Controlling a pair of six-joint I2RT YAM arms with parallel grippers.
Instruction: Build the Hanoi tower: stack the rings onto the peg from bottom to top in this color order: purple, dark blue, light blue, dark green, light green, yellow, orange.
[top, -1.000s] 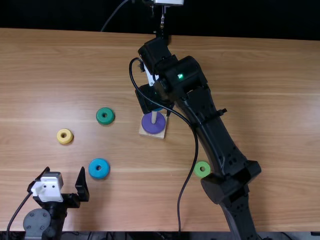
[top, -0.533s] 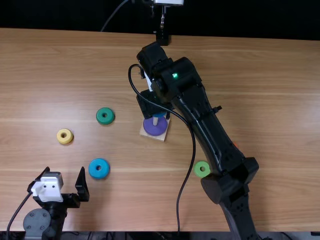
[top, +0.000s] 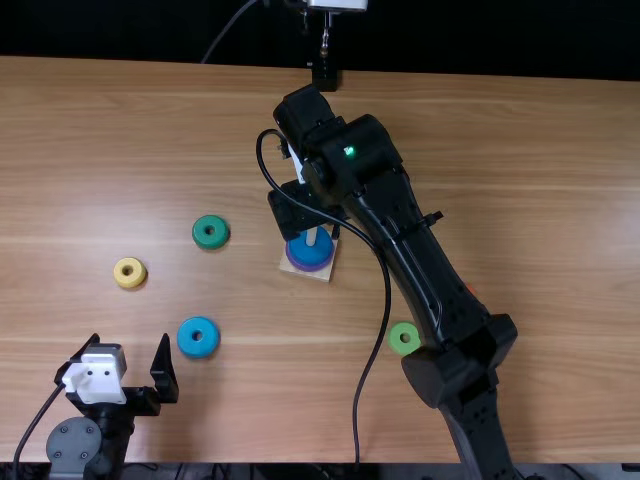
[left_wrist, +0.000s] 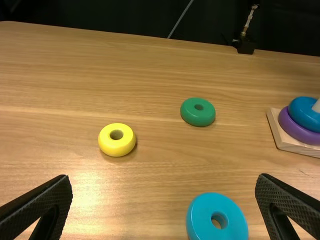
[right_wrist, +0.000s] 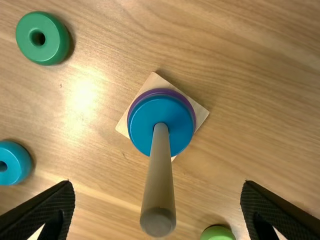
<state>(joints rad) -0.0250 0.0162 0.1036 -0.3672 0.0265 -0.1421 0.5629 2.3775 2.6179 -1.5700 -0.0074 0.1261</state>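
Tower (top: 310, 250): near the centre of the top view; purple ring (left_wrist: 295, 131) on the wooden base (left_wrist: 284, 138), dark blue ring (right_wrist: 145, 120) over it, both around the peg (right_wrist: 159, 190).
Right pincer (right_wrist: 157, 185): apart, clamped on nothing, at the peg. A sideways swing or early closing could knock the peg and drag the base askew, if it is loose.
Left pincer (top: 130, 340): lower left of the top view, apart and empty. If both arms go for the peg at once, they could collide.
Light blue ring (top: 198, 337): left of centre, lower half, flat on the tabletop (top: 520, 170); probably due next. An off-centre grip could tilt it and catch its hole on the peg's tip.
Dark green ring (top: 210, 232): left of centre; similar to the light green ring (top: 404, 338), lower right, so a mix-up could spoil the order.
Orange ring (top: 470, 288): right of centre, mostly behind the right arm (top: 420, 260); easily nudged unseen.
Yellow ring (top: 129, 272): far left, small; a poor pinch might slip.
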